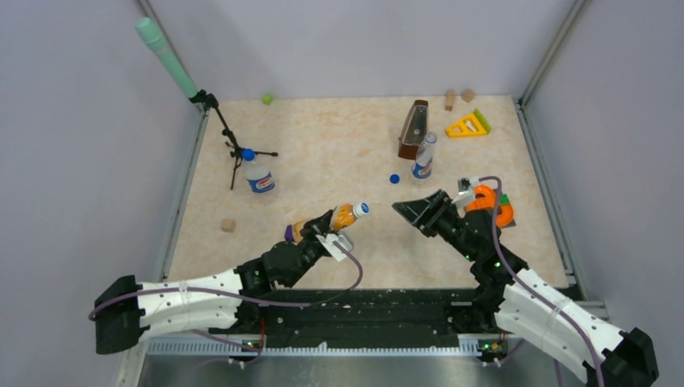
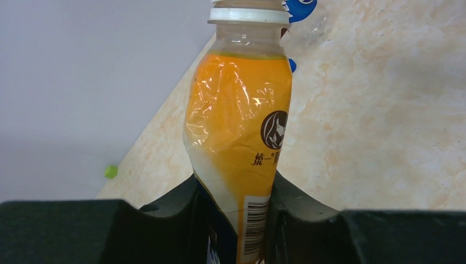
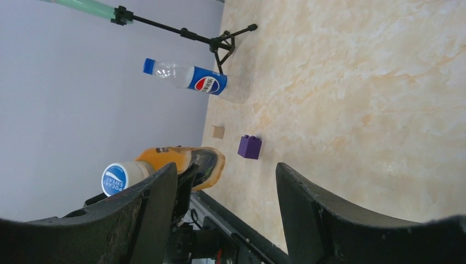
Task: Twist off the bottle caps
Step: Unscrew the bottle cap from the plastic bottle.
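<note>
Three bottle caps: pale white-blue cap (image 1: pixel 361 208) sitting on the orange drink bottle (image 2: pixel 242 126) that the left fingers (image 2: pixel 165 217) are clenching, near centre; first dark blue cap (image 1: pixel 248 154) topping the Pepsi bottle (image 1: pixel 259 178), far left; second dark blue cap (image 1: pixel 394 179) lying loose on the desk (image 1: pixel 339 137), right of centre. Right fingers (image 3: pixel 316 201) are hanging released, just right of the pale cap.

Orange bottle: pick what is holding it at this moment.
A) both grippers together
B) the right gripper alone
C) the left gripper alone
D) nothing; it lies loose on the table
C: the left gripper is clamped on the lower body of the orange bottle, while the right gripper is open and apart from it.
</note>
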### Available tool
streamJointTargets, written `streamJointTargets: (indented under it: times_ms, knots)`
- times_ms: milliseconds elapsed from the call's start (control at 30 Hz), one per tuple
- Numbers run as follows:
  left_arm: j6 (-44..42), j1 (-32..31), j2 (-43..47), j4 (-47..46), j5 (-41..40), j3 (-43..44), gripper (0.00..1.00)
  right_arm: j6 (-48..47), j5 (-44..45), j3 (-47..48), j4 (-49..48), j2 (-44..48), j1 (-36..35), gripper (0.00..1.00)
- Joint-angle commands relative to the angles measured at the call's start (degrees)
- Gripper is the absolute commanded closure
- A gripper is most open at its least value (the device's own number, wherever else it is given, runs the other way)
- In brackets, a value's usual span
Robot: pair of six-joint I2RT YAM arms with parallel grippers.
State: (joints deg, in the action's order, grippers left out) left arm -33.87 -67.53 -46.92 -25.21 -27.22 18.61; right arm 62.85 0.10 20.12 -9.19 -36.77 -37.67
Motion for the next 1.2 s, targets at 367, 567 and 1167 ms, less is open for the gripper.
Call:
streamJointTargets:
  times_ms: [367,567,1167]
  knots:
    - [-13.95,-3.66,-5.33,-21.39,-10.72,-7.34,1.00,3.21,-10.44,9.33,-8.75,-11.28,-1.50,0.39]
    - [-16.28,-3.66,-8.91,-22.71,-11.39,-6.35,1.00,1.17,-9.64,12.13,-7.99,-15.28,-3.86,0.38]
    - [-14.84,-3.66,-11.71,-20.36,-13.20,-3.86,1.00,-4.08,-16.51,16.78,-7.57,-25.46,-5.65,0.46]
